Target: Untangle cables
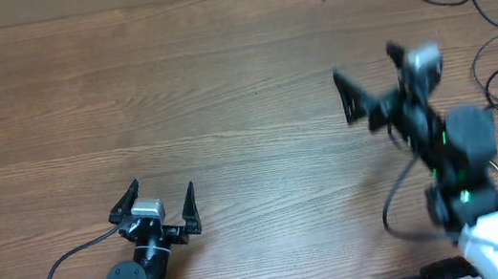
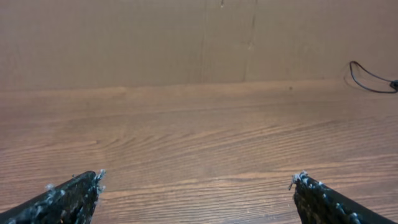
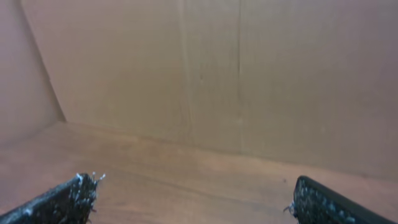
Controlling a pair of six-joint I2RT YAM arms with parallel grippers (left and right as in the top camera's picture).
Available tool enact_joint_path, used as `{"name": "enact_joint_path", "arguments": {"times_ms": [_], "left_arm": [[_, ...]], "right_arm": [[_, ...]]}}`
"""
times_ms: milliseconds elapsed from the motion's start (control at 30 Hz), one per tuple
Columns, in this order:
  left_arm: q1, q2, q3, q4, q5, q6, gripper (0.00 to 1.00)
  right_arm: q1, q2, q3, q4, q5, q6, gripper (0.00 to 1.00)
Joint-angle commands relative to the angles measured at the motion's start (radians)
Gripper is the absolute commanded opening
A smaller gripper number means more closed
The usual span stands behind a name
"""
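Observation:
Thin black cables (image 1: 492, 6) lie in loose loops at the table's far right corner; a small piece of one shows at the right edge of the left wrist view (image 2: 367, 78). My left gripper (image 1: 162, 195) is open and empty near the front edge, far from the cables; its fingertips frame bare wood in the left wrist view (image 2: 198, 180). My right gripper (image 1: 367, 68) is open and empty, raised above the table left of the cables and blurred. In the right wrist view (image 3: 193, 193) it faces the brown wall, with no cable in sight.
The wooden table (image 1: 175, 91) fills the overhead view. A brown cardboard wall (image 2: 186, 37) stands behind it. The left arm's own black cable (image 1: 59, 270) curves at the front left.

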Motion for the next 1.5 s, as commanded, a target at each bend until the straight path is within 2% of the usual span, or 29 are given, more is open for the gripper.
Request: {"name": "enact_joint_path", "arguments": {"times_ms": [0,100,233,467,600,733,967,1333,1467], "left_arm": [[0.006,-0.011,-0.004,-0.002,-0.006,0.019,1.0],[0.006,-0.011,-0.004,-0.002,-0.006,0.019,1.0],[0.006,-0.011,-0.004,-0.002,-0.006,0.019,1.0],[0.006,-0.011,-0.004,-0.002,-0.006,0.019,1.0],[0.006,-0.011,-0.004,-0.002,-0.006,0.019,1.0],[0.006,-0.011,-0.004,-0.003,-0.006,0.019,0.99],[0.006,-0.011,-0.004,-0.002,-0.006,0.019,1.0],[0.006,-0.011,-0.004,-0.002,-0.006,0.019,0.99],[0.006,-0.011,-0.004,-0.002,-0.006,0.019,0.99]], "right_arm": [[-0.001,-0.143,-0.207,0.134,0.056,0.0,1.0],[-0.011,-0.243,-0.338,0.202,0.074,0.0,1.0],[-0.036,-0.356,-0.443,0.175,0.074,0.0,1.0],[-0.079,-0.55,-0.452,-0.17,0.079,-0.013,1.0],[-0.101,-0.639,-0.456,-0.28,0.078,-0.042,1.0],[-0.107,-0.693,-0.503,-0.281,0.077,-0.042,1.0],[-0.107,-0.764,-0.507,-0.415,0.082,-0.065,1.0],[-0.107,-0.895,-0.507,-0.414,0.093,-0.208,1.0],[-0.107,-0.894,-0.507,-0.416,0.096,-0.217,1.0]]}}
